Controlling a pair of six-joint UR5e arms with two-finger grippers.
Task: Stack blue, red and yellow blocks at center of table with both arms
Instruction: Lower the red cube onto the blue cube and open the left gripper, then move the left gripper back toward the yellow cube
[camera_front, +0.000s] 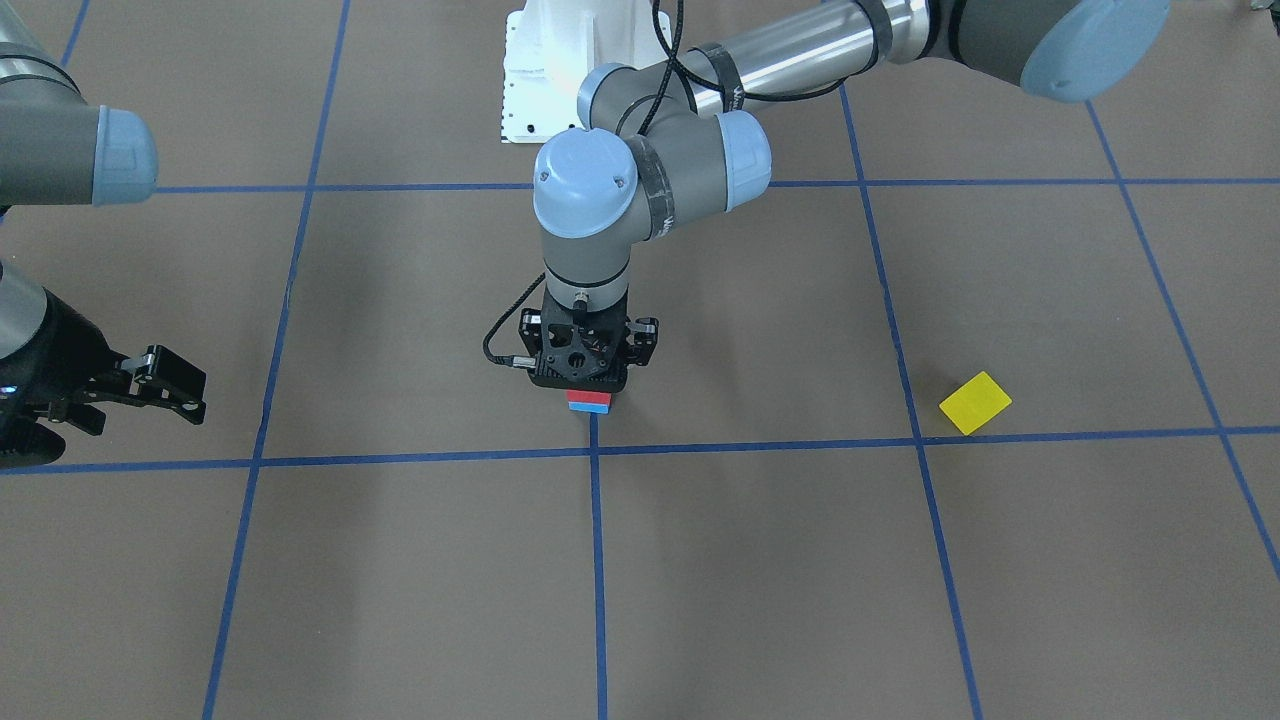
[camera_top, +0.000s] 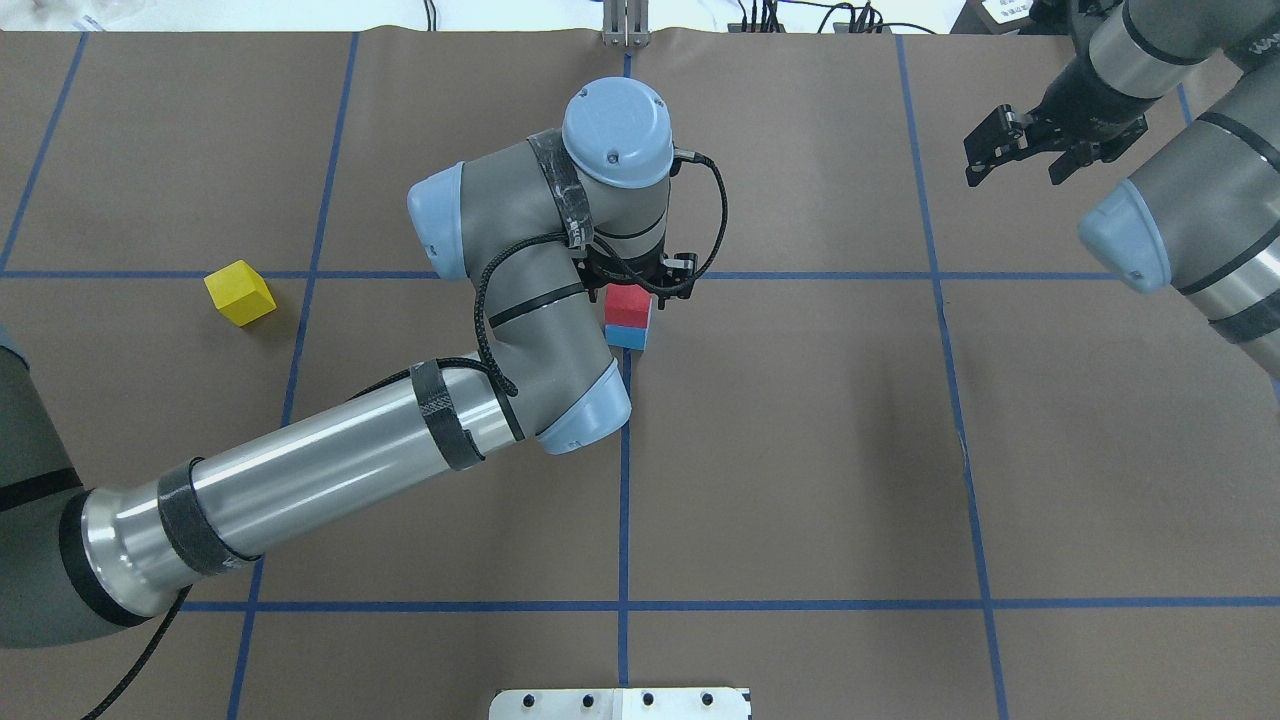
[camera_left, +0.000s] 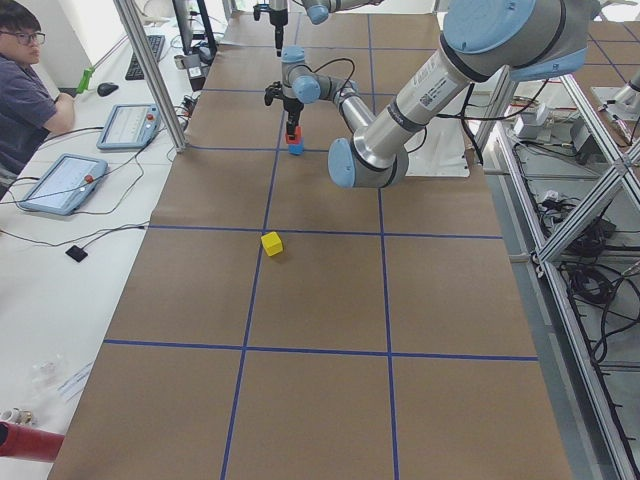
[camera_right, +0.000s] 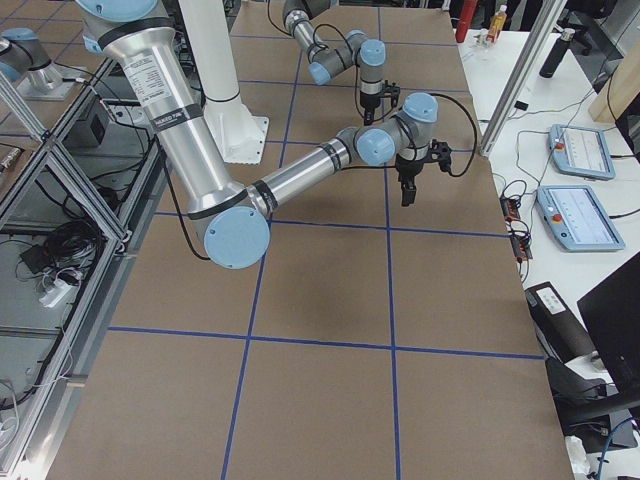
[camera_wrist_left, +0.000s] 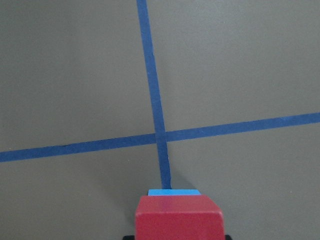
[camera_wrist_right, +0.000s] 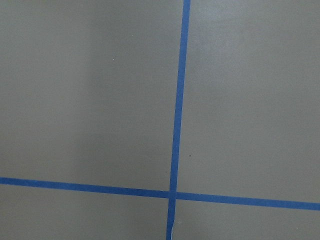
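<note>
At the center of table (camera_top: 625, 275), by the tape crossing, the red block (camera_top: 630, 303) rests on the blue block (camera_top: 628, 337). My left gripper (camera_top: 632, 292) points straight down over this pair and is opening around the red block. The left wrist view has the red block (camera_wrist_left: 179, 217) at its lower edge, with a sliver of the blue block (camera_wrist_left: 173, 192) beyond it. The yellow block (camera_top: 240, 292) lies alone on the table, far out on my left side, tilted to the grid; it also shows as the yellow block (camera_front: 975, 403). My right gripper (camera_top: 1012, 172) hangs open and holds nothing, far off on my right.
The white base (camera_front: 560, 70) stands at the table's robot side. A person (camera_left: 25, 90) sits at a side desk with tablets (camera_left: 65, 180). The left arm's forearm (camera_top: 330, 470) stretches low across the left half of the table.
</note>
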